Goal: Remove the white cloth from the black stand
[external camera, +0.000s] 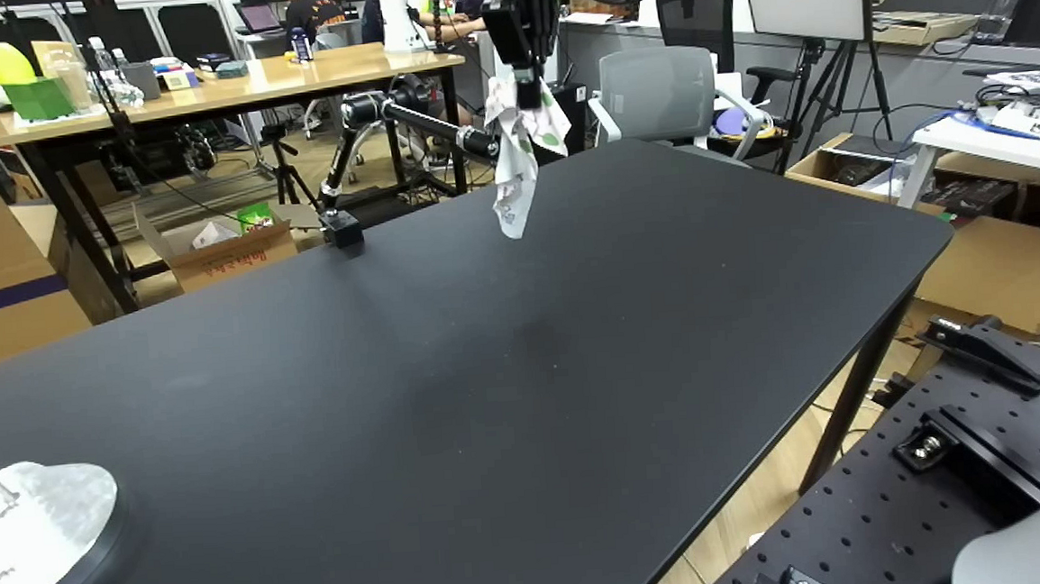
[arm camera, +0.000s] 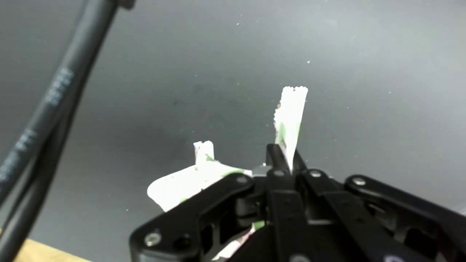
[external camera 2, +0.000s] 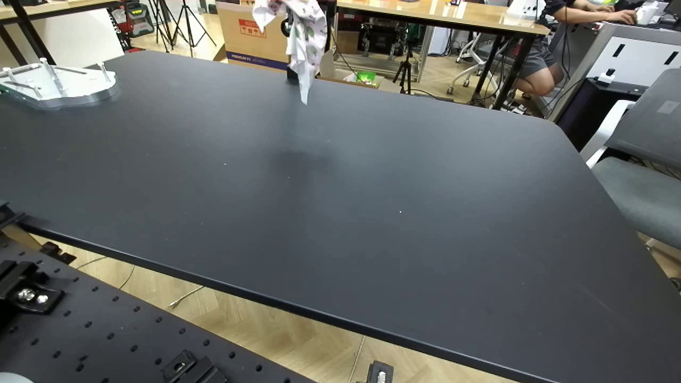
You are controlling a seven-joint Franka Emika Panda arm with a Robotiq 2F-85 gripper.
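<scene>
The white cloth has green and pink prints and hangs in folds above the black table. It also shows in an exterior view and in the wrist view. My gripper is shut on it. In the wrist view a strip of cloth comes out between the closed fingertips. The black stand is at the table's far edge, with a jointed arm reaching toward the cloth. Whether stand and cloth touch, I cannot tell. In an exterior view the cloth hides most of the stand.
A white-topped plate with metal pegs lies upside down or peg-up on the black table; it also shows in an exterior view. Grey chairs stand beyond the table. Dark cables run along the wrist view's left.
</scene>
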